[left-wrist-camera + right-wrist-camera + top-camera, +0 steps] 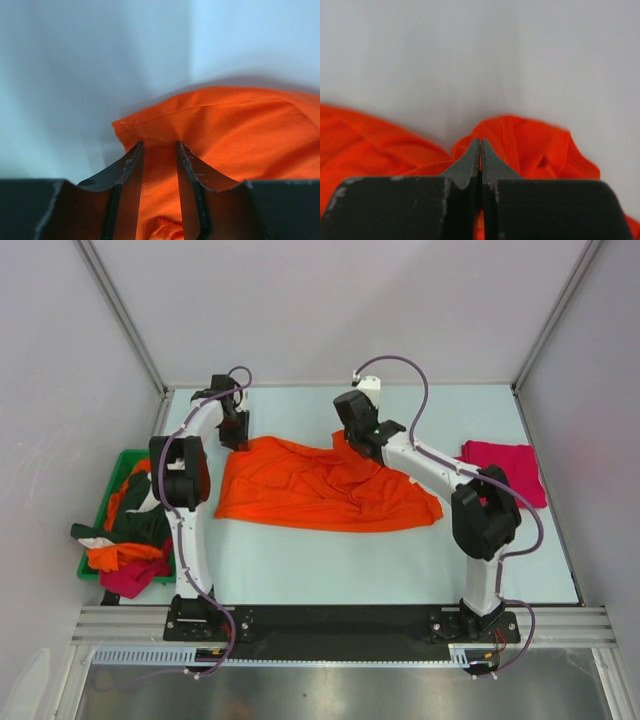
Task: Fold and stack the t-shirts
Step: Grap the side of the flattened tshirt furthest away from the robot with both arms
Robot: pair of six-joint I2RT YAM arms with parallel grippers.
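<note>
Tension matters: the orange t-shirt [320, 490] lies spread on the counter [330, 570] just right of the green bin [112, 468]. The left end effector [159, 145] is part open over its hem corner and the right end effector [480, 141] is clenched on its far edge. Draw both evenly so the fold lands square.

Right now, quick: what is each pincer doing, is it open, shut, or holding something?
Left pincer: part open over a bunched edge of the orange t-shirt.
Right pincer: shut tight, pinching a fold of the same orange t-shirt.
</note>
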